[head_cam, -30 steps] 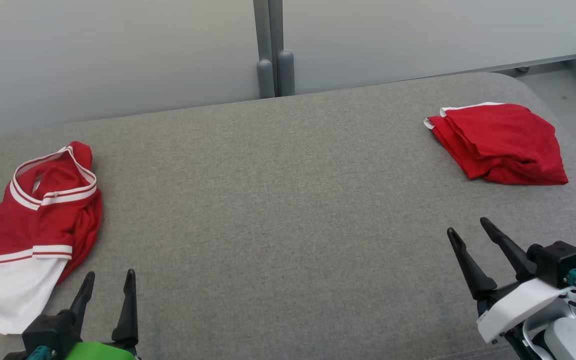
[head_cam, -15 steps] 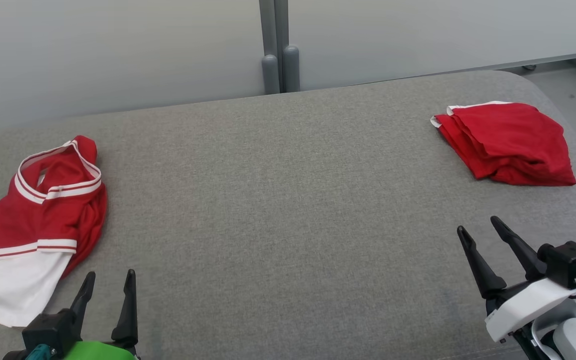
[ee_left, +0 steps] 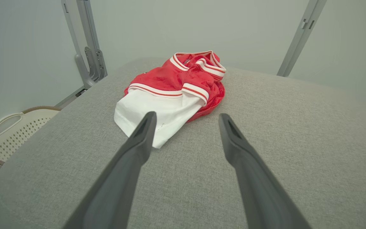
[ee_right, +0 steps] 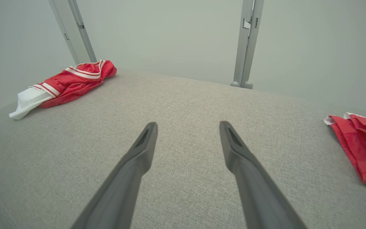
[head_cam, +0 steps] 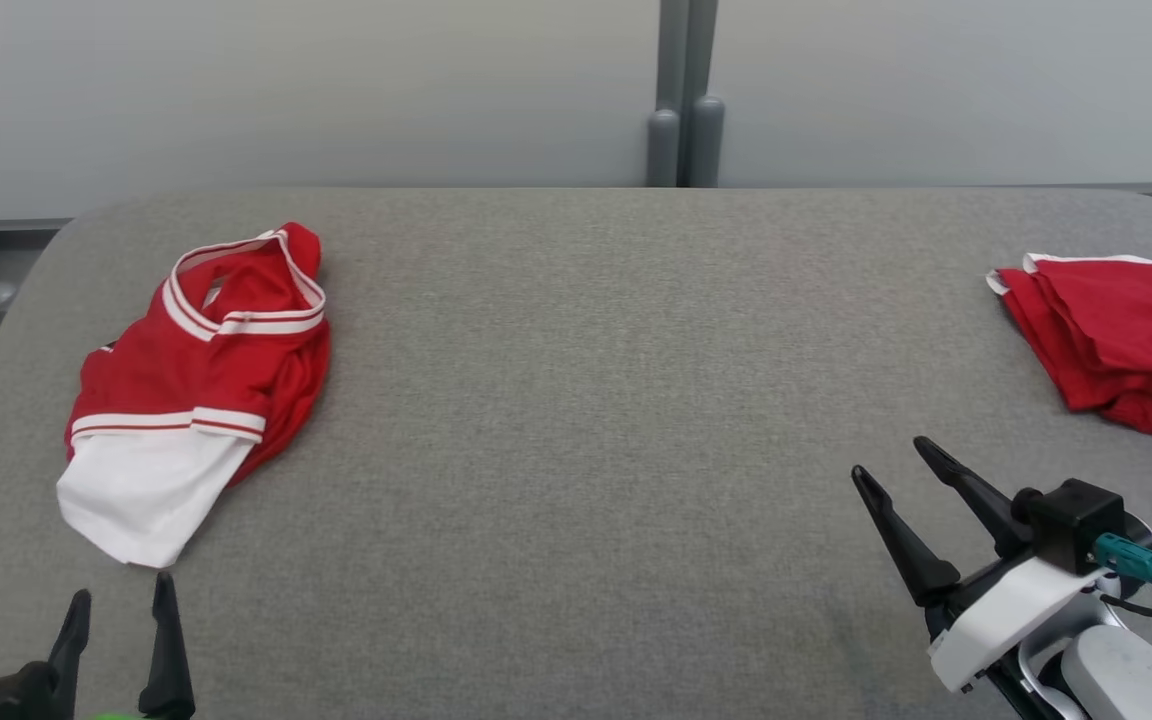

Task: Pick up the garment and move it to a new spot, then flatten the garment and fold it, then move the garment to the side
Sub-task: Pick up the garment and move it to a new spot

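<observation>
- Crumpled red-and-white jersey (head_cam: 198, 370): bunched on the left part of the grey fabric-topped desk (head_cam: 576, 420). Striped collar toward the far edge, white panel toward the near edge. Untouched, not yet lifted.
- Left gripper (head_cam: 123, 590): jaws spread wide and empty, just short of the white panel's near corner, pointing toward the jersey in the left wrist view.
- Right gripper (head_cam: 888, 457): jaws spread wide and empty, over bare desk at the near right, well apart from the jersey.
- Folded red garment (head_cam: 1116, 340): stacked at the right end of the desk. Judged already dealt with; to be left alone.
- Pale perforated basket (ee_left: 8, 133): beside the desk, below its left end.
- Step in hand, as judged: first pick-up of the jersey.
- Method advised: bring the left gripper in low and close on a raised red fold or the doubled collar band, not the flat white hem. Take several layers. Lift clear before carrying toward the bare middle. Bring the right gripper across for a second hold before spreading.
- Risk: thin single layer slipping out, or fingertips snagging the desk cover.
</observation>
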You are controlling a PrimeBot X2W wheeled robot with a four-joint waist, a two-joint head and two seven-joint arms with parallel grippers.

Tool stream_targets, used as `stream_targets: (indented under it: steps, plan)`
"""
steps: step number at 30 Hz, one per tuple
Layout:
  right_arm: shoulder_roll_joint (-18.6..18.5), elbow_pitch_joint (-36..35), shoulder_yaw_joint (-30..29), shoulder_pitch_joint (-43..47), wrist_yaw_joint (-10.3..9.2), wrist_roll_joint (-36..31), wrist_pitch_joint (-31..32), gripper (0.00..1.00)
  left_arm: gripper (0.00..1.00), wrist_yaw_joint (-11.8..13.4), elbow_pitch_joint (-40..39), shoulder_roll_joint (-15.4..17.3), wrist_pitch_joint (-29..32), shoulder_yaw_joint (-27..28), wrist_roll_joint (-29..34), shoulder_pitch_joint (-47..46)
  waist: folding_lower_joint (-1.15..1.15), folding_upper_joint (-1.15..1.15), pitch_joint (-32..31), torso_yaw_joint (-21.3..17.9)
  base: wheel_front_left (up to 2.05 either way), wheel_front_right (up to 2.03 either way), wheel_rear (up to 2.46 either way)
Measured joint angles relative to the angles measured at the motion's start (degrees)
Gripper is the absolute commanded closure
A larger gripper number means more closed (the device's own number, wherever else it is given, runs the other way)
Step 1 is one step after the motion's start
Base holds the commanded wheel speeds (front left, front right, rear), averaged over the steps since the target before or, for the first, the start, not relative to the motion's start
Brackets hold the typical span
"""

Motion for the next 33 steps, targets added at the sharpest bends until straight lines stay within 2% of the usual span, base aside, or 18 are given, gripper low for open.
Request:
stream_targets:
  steps: [5,12,18,21,25,33]
  plan:
    - [0.8,1.0,1.3,-2.1,0.46,-0.3,0.0,0.0,0.0,0.1,0.0,0.0,0.0,2.2,-0.1,2.1,0.0,0.0,-0.4,3.9,0.0,0.0,0.0]
    - [0.9,1.8,-0.9,-1.6,0.45,0.0,0.0,0.0,0.0,0.1,-0.4,0.5,0.0,0.7,-0.1,2.0,0.0,0.0,-1.0,9.4,0.0,0.0,0.0]
    - [1.0,1.7,-0.7,-1.1,0.46,-0.1,0.0,0.0,0.0,-0.1,-0.8,1.4,0.0,2.0,-0.7,2.0,0.0,0.0,-0.6,13.2,0.0,0.0,0.0]
    - [0.4,1.1,-1.0,-1.2,0.46,-0.1,0.0,0.0,0.0,-1.3,-2.0,1.4,0.1,2.1,-2.5,0.2,0.0,0.0,0.9,13.9,0.0,0.0,0.0]
    - [-1.0,0.1,-1.9,-1.8,0.44,-0.2,0.0,0.0,0.0,-2.6,-2.5,2.0,3.9,2.4,-5.7,-5.5,0.0,0.0,3.3,13.7,0.0,0.0,0.0]
    - [-2.6,-1.8,-2.6,-4.5,0.44,-0.7,0.7,0.0,0.0,-3.5,0.2,7.9,15.0,3.2,-8.2,-17.1,0.0,0.0,8.6,12.5,0.0,0.0,0.0]
